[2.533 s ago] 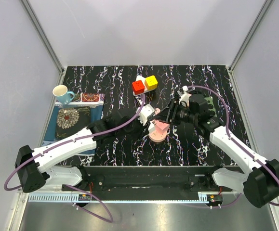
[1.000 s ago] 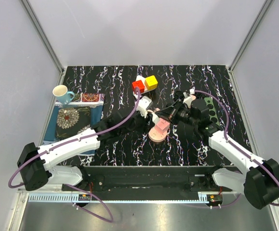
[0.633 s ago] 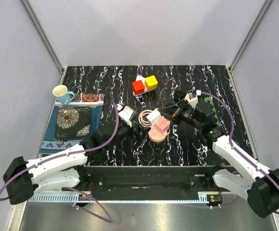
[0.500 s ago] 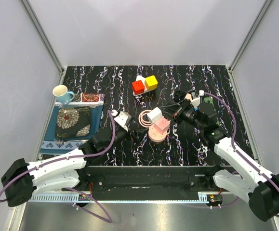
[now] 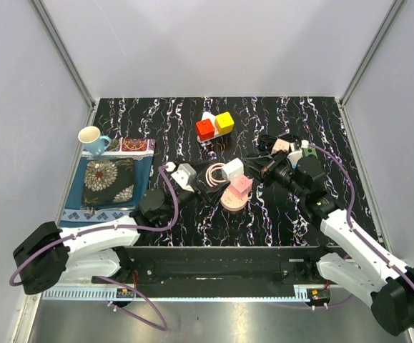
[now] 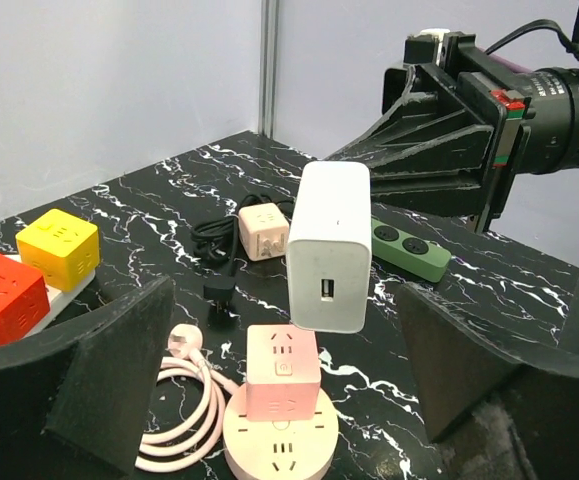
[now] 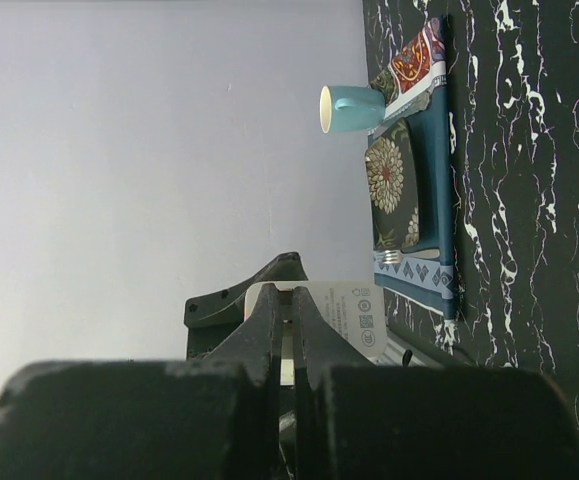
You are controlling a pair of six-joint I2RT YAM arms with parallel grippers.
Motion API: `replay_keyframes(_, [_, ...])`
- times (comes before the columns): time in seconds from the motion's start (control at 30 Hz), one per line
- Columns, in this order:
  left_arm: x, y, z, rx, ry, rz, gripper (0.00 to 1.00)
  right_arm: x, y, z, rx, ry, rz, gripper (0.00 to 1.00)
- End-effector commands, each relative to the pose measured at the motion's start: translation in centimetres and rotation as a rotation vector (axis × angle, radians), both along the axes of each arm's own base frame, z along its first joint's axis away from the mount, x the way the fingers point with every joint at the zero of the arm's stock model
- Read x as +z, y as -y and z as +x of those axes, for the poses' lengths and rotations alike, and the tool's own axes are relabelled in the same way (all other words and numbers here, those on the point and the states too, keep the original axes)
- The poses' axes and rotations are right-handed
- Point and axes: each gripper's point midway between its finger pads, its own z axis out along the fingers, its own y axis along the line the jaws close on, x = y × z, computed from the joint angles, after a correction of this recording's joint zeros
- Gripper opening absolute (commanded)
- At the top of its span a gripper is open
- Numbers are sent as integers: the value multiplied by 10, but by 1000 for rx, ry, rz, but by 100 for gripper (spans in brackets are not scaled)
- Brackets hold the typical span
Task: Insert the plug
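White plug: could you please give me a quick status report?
Left gripper open, empty. Right gripper shut on white plug, held above pink socket cube, not inserted. Nothing between them.

left end effector [image 5: 198,177]: spread wide, arm raised | right end effector [image 5: 245,168]: clamped on plug [image 6: 329,245]

The table [image 5: 156,121] is black with white marble veining. The charger plug [image 6: 329,247] is white; the socket cube [image 6: 282,370] and round base [image 6: 279,440] are pink. At 12 o'clock sit a red cube [image 6: 4,297] and a yellow cube [image 6: 59,242]. At 3 o'clock lies a green power strip [image 6: 411,250]. At 9 o'clock are a teal cup [image 5: 92,137] and a blue cloth [image 5: 110,179] with a floral medallion.
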Motion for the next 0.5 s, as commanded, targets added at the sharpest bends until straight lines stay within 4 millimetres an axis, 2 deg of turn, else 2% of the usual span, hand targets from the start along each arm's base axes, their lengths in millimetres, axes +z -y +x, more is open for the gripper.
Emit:
replay_keyframes(0.0, [58,8,-2,-30,141,-146,92,27,3,-1,-31,55,71,0])
replay_keyframes(0.03, [55,12,1,-27,134,-138,91,28,3,-1,-32,55,73,0])
replay_keyframes(0.13, [61,17,3,-33,149,-158,86,27,4,0,-36,50,75,0])
replay_keyframes(0.2, [66,21,3,-46,158,-166,79,27,5,0,-44,46,79,0])
replay_keyframes(0.33, [59,31,3,-80,147,-153,70,31,9,0,-64,47,94,0])
replay_keyframes(0.47, [54,35,5,-82,138,-150,68,33,11,1,-78,48,100,0])
